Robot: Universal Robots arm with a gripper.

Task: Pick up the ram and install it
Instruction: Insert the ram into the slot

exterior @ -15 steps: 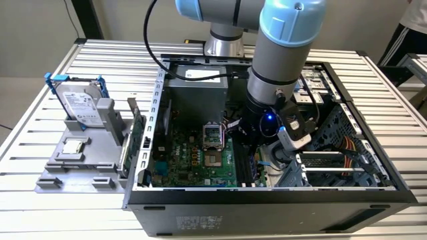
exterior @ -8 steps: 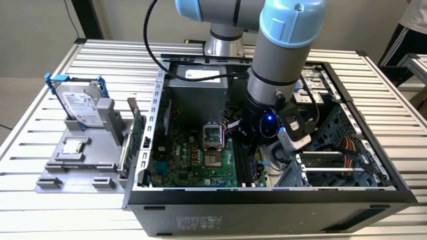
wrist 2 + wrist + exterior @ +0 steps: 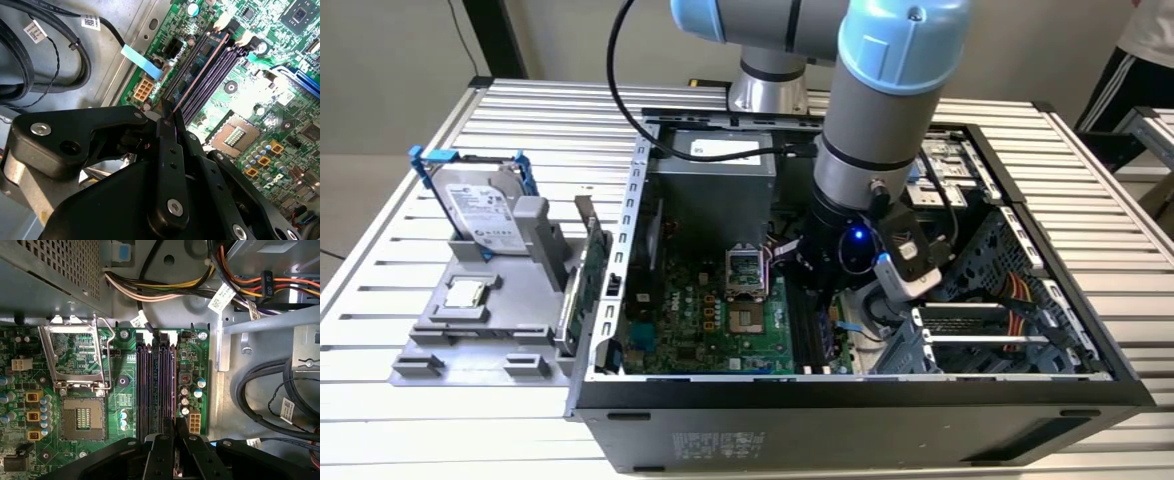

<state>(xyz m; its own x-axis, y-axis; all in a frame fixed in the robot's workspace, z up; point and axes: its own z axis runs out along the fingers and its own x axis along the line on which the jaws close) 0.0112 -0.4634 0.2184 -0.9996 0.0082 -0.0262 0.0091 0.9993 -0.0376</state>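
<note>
My gripper (image 3: 170, 117) is low inside the open computer case (image 3: 607, 300), over the memory slots (image 3: 150, 385) of the green motherboard (image 3: 707, 325). Its black fingers (image 3: 161, 450) stand close together on a thin board seen edge-on, the ram (image 3: 200, 72). The ram runs lengthwise along the slot nearest the board's edge (image 3: 174, 385), between the white end latches (image 3: 223, 22). I cannot tell whether it is pressed fully down. In the exterior view the gripper shows below the arm's wrist (image 3: 854, 250), over the ram.
Beside the slots lies the open processor socket (image 3: 82, 417) with its raised metal frame. Black cables (image 3: 265, 385) and wire bundles (image 3: 165, 290) run close by. Outside the case, a grey fixture (image 3: 467, 330) holds a hard drive (image 3: 478, 205) and a green card (image 3: 587, 290). A person (image 3: 1141, 60) stands at the exterior view's far right.
</note>
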